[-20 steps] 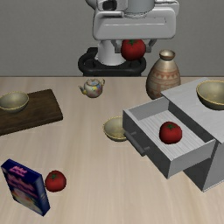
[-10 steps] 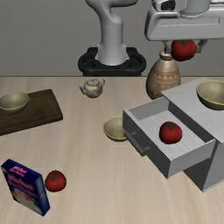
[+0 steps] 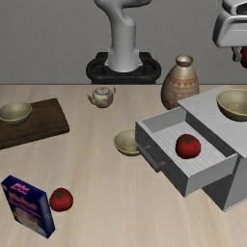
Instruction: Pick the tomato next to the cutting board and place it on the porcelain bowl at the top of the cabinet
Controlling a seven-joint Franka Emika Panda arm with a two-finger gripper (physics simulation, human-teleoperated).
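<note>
**Transport to the bowl, exterior view.** The gripper [image 3: 240, 56] hangs at the frame's 2 o'clock corner, high above the cabinet [image 3: 198, 159] and partly cut off by the edge. It pinches the tomato [image 3: 242, 59], seen as a red sliver directly beneath the gripper body and well clear of every surface.

The porcelain bowl [image 3: 232, 104] sits on the cabinet top at roughly 6 o'clock from the gripper, a shade toward 7, with open air between them.

The step in hand appears to be carrying the tomato over the bowl and lowering it:
- The gripper should be centred over the bowl's hollow before it descends.
- The descent should be straight, and release should come only once the tomato is near the bowl's floor. A round fruit dropped from height is likely to bounce or roll over the rim.
- The vase [image 3: 181, 82], at 9 o'clock from the bowl, should be kept clear.

Other items:
- A drawer tomato [image 3: 187, 146] lies in the open drawer [image 3: 169, 154].
- A desk tomato [image 3: 62, 200] lies on the desk [image 3: 96, 174] beside the box [image 3: 27, 205].
- The cutting board [image 3: 43, 125] lies at the desk's 9 o'clock side.
</note>
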